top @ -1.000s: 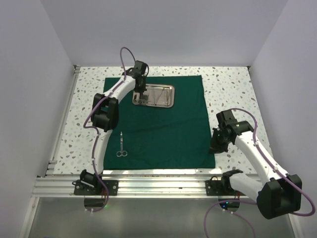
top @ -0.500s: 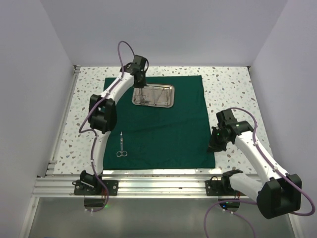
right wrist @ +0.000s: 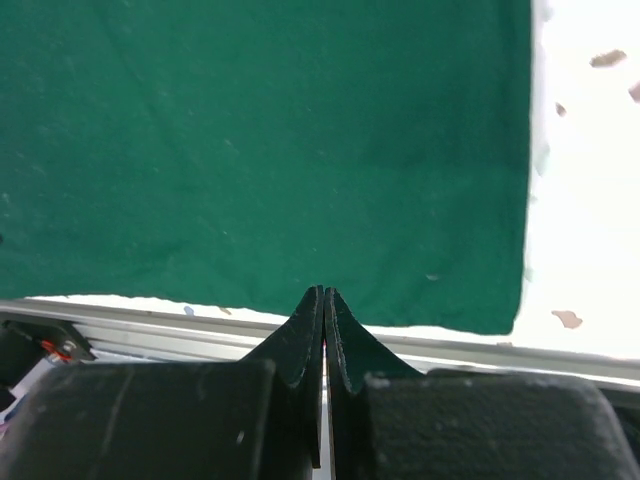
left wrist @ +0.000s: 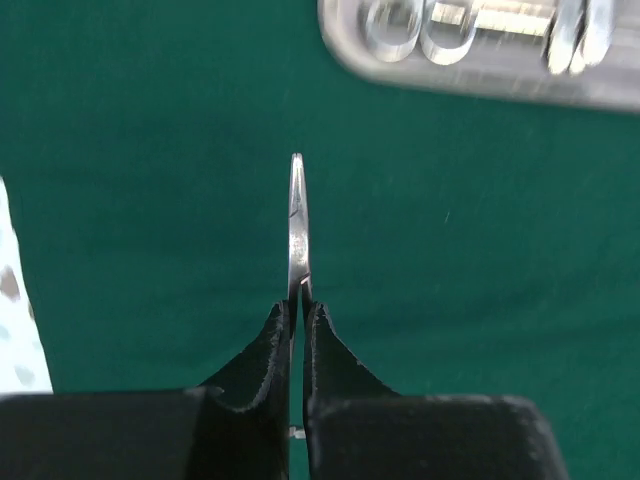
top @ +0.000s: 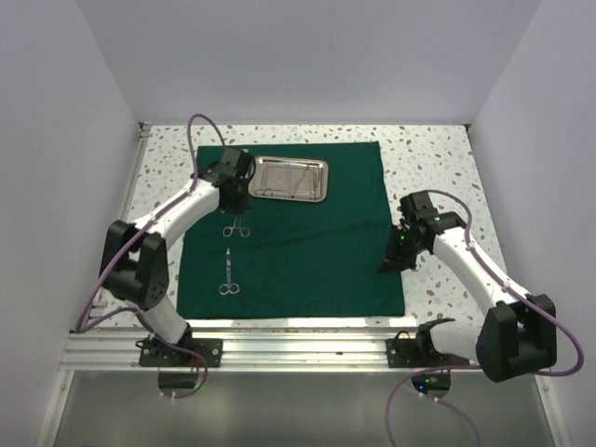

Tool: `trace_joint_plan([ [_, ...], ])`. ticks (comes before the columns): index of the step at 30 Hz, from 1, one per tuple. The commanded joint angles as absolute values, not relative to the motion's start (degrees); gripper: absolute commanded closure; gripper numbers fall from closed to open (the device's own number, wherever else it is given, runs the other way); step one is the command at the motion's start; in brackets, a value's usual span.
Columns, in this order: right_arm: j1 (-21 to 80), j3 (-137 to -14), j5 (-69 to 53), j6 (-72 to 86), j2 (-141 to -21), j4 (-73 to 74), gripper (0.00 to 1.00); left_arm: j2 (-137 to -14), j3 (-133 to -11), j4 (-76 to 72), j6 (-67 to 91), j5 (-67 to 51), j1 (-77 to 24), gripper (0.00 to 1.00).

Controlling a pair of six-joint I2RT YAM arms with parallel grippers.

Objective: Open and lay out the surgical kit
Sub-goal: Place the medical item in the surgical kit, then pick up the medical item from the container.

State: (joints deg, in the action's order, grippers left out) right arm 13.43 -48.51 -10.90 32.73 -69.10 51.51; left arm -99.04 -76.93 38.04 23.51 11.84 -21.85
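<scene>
Kit is unwrapped: green cloth (top: 307, 242) lies flat as 1 big square on the speckled table (top: 438, 158), its near edge just short of the metal rail (top: 298, 343). On the far part of the cloth, left of centre, sits the steel tray (top: 291, 179), long side running left-right. The left wrist view shows ring handles and slim silver pieces inside it, can't tell which tools. Just near-left of the tray is the left gripper (left wrist: 297, 312), jaws pinching a thin silver ring-handled tool (top: 237, 226). From the wrist it shows edge-on, a narrow strip sticking out past the fingertips. From above, its 2 rings point to the near side, over the cloth. Can't tell if it's scissors or forceps, or whether it touches the cloth or hangs clear. A 2nd tool, the scissors (top: 228, 273), lies flat on the cloth nearer and slightly left, lined up near-far, rings at the near end, apart from the held one. At the cloth's right edge, toward the near-right corner, is the right gripper (right wrist: 322, 295), jaws pressed together with nothing between them. Its wrist view looks down on that corner of the cloth, with table and rail beyond.
</scene>
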Motion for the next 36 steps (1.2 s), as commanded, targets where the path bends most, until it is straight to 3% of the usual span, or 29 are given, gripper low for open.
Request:
trace_joint_plan([
  [1,13.3,-51.9,-14.2,31.1,-71.6,48.2,1.0,-91.1,-68.3,35.9,27.3,13.1,-23.4,1.0],
  [11,13.2,-56.0,-14.7,27.9,-77.8,47.6,1.0,-78.1,-49.8,34.9,35.8,11.4,-26.5,0.98],
  [12,13.2,-56.0,-14.7,27.8,-77.9,47.7,1.0,-78.0,-49.4,34.7,35.8,11.3,-26.6,0.8],
  [15,13.2,-55.6,-14.9,27.5,-77.6,47.8,1.0,-78.2,-49.0,34.3,35.5,11.7,-26.7,0.49],
  [17,13.2,-55.0,-14.7,27.6,-77.1,48.0,1.0,-79.0,-50.7,34.6,34.7,12.4,-26.7,0.43],
  [24,13.1,-52.6,-13.3,28.2,-72.9,49.0,1.0,-87.6,-66.3,36.3,27.6,15.2,-26.4,0.39],
  [36,13.0,-50.7,-9.5,30.6,-64.7,53.9,1.0,-121.0,-108.5,40.6,19.5,11.4,-23.3,0.42],
])
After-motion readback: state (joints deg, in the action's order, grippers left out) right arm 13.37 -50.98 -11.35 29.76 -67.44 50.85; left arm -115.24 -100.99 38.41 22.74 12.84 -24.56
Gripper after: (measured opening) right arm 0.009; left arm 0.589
